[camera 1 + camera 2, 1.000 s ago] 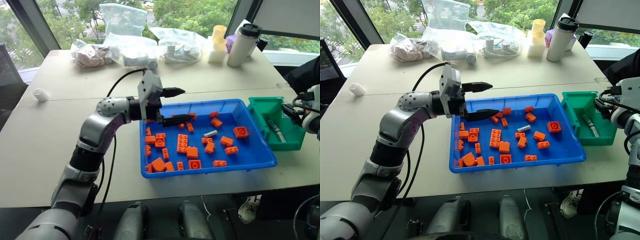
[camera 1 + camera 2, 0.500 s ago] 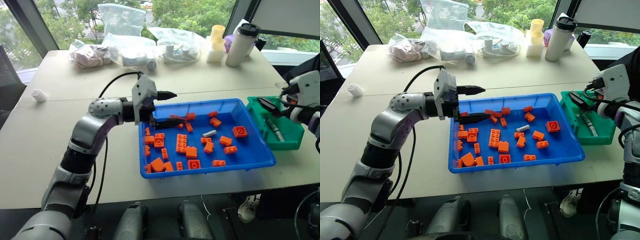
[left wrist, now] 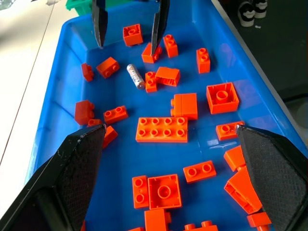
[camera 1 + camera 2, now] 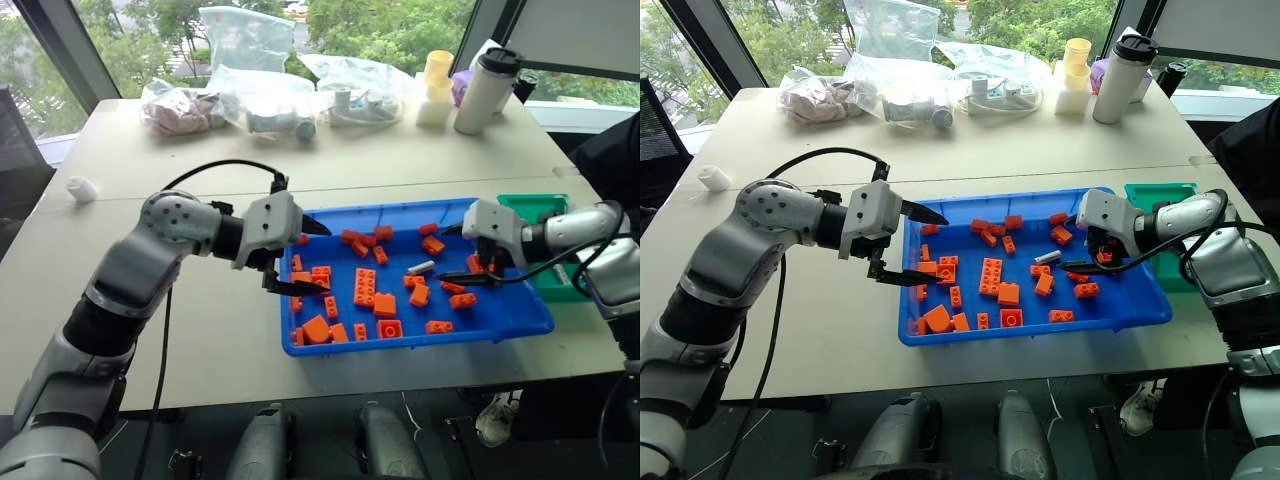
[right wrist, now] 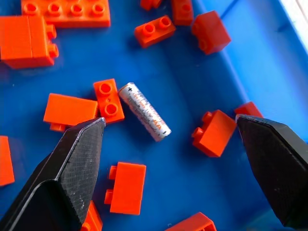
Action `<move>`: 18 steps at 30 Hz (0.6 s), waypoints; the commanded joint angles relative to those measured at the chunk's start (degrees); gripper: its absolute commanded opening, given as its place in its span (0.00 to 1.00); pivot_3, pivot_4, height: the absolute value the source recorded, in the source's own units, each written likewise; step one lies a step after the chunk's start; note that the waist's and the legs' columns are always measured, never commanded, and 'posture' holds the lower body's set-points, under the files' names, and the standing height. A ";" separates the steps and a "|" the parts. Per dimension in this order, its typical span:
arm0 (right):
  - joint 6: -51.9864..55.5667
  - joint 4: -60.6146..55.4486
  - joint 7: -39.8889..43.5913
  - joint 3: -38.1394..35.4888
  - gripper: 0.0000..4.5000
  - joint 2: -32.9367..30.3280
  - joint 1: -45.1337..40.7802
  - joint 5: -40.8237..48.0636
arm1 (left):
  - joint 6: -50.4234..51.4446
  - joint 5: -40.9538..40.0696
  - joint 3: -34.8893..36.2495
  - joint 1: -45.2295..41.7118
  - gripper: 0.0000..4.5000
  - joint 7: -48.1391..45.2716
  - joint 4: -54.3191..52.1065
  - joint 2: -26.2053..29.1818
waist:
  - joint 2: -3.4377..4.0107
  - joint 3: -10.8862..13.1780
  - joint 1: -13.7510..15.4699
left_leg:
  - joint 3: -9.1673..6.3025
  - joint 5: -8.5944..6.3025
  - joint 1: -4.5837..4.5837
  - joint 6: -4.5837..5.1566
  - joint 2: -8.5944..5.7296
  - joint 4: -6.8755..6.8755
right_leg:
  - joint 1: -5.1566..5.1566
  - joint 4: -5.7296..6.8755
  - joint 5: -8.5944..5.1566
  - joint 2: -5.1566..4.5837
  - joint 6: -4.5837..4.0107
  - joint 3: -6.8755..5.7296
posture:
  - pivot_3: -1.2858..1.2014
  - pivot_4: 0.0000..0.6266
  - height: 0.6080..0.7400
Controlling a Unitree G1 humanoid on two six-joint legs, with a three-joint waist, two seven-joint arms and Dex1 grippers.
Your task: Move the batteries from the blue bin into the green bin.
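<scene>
The scene is being lit by bright daylight coming through the windows [image 4: 120,40] at the far side. Soft, faint shadows are being cast on the pale bench [image 4: 180,150]. Glare is being reflected off the blue bin [image 3: 120,159] floor. The near claw fingers [image 5: 62,183] are being rendered slightly blurred in the wrist views.

You see one silver battery [image 5: 144,111] lying flat in the blue bin [image 4: 520,322], green bin [image 4: 528,208] at its three o'clock.
</scene>
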 commanded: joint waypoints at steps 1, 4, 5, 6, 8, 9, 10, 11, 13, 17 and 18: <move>-5.91 4.19 2.88 0.86 1.00 1.07 -3.68 -2.19 | 1.42 -0.98 1.75 0.60 1.00 1.44 -2.77 0.28 | 0.00 0.00 -0.02 | 0.01 0.00 0.00 0.00 0.00 0.00 | 0.00 0.01 0.00 0.00 0.00 0.01 | 0.52 0.24 1.00; -10.54 8.37 5.01 2.27 1.00 2.06 -5.40 -4.02 | 2.25 -1.18 2.26 1.25 1.00 2.42 -3.40 0.28 | 0.00 0.00 0.06 | -0.01 0.00 0.00 0.00 0.01 0.00 | -0.02 0.02 0.00 0.00 0.00 0.00 | 0.52 0.24 1.00; -11.78 10.16 5.55 2.55 1.00 2.75 -6.26 -4.31 | 2.39 -1.23 2.37 1.53 1.00 2.75 -3.56 0.27 | 0.00 0.00 0.03 | 0.00 0.00 0.00 0.00 0.01 0.00 | -0.02 0.01 0.00 0.00 0.00 0.00 | 0.52 0.24 1.00; -12.95 11.85 6.20 2.85 1.00 3.44 -7.11 -4.62 | 2.44 -1.26 2.44 1.78 1.00 3.03 -3.64 0.27 | 0.00 0.00 0.01 | 0.00 0.00 0.00 0.00 0.00 0.00 | -0.01 0.01 0.00 -0.01 0.00 0.00 | 0.52 0.24 1.00; -15.37 15.56 7.42 3.41 1.00 5.20 -8.99 -5.22 | 1.85 -0.48 2.28 2.13 1.00 3.77 -3.12 0.25 | 0.00 0.00 0.00 | 0.00 0.00 0.00 -0.01 0.00 0.00 | -0.01 0.02 0.00 -0.01 0.00 0.00 | 0.52 0.24 1.00; -15.62 17.27 8.26 3.68 1.00 6.16 -9.81 -5.35 | 1.31 0.17 2.14 2.22 1.00 4.18 -2.54 0.32 | 0.00 0.00 -0.03 | -0.01 0.00 0.00 -0.01 0.01 0.00 | -0.01 0.02 0.00 -0.01 0.00 0.00 | 0.52 0.24 1.00; -16.96 19.27 9.74 4.46 1.00 6.79 -10.49 -6.02 | 0.75 0.86 2.06 2.27 1.00 4.44 -1.89 0.56 | 0.00 0.00 -0.05 | -0.01 0.00 0.00 -0.01 0.01 0.00 | -0.02 0.02 0.00 0.00 0.00 0.00 | 0.52 0.24 1.00; -19.16 21.28 10.73 5.50 1.00 7.01 -11.07 -7.42 | 0.39 1.27 2.09 2.29 1.00 4.58 -1.41 0.72 | 0.00 0.00 -0.07 | -0.01 0.00 0.00 -0.01 0.01 0.00 | -0.02 0.03 0.00 0.00 0.00 0.00 | 0.52 0.24 1.00; -23.88 25.46 13.05 7.96 0.94 7.20 -12.36 -10.40 | 0.11 1.40 2.42 2.29 1.00 4.74 -0.99 0.77 | 0.01 0.00 0.05 | 0.00 0.01 0.00 -0.01 0.00 0.00 | -0.02 0.02 0.00 0.00 0.00 0.00 | 0.52 0.24 1.00; -27.93 32.31 15.42 9.72 0.58 9.33 -15.38 -12.70 | 0.27 1.33 2.58 2.45 1.00 5.25 -1.39 0.55 | 0.00 0.00 0.00 | -0.02 0.01 0.01 -0.02 -0.01 0.02 | 0.02 0.01 0.00 -0.02 0.00 -0.01 | 0.52 0.24 1.00; -28.91 33.89 15.65 9.98 0.47 9.82 -16.03 -13.29 | 0.44 1.28 2.57 2.53 1.00 5.41 -1.66 0.50 | 0.00 0.00 -0.05 | -0.02 0.01 0.02 -0.02 0.00 0.02 | 0.02 0.01 0.00 -0.01 0.00 -0.01 | 0.52 0.24 1.00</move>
